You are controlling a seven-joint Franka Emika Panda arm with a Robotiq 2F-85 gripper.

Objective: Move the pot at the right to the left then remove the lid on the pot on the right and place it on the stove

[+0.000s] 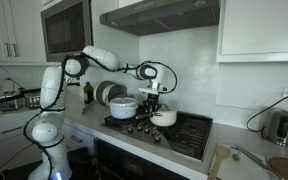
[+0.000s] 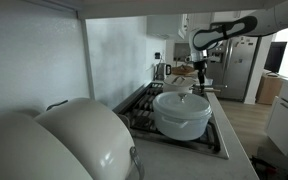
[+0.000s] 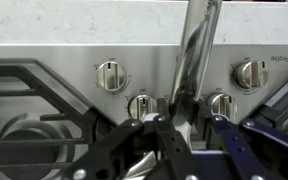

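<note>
On the stove (image 1: 189, 131), the wide pot (image 1: 122, 106) is seen at the left and the pot (image 1: 164, 118) just right of it. At the pot's side, its long metal handle is held by the closed gripper (image 1: 157, 99). The handle is judged light, stiff and slippery.

A small dark wordmark (image 3: 281, 61) stands on the front panel of the black gas stove with dark grates (image 3: 44, 54), just right of the round silver knob (image 3: 250, 73) near the wrist view's right edge. It appears upside down and very small, and seems to spell "Profile". No lettering can be read in either exterior view.
</note>
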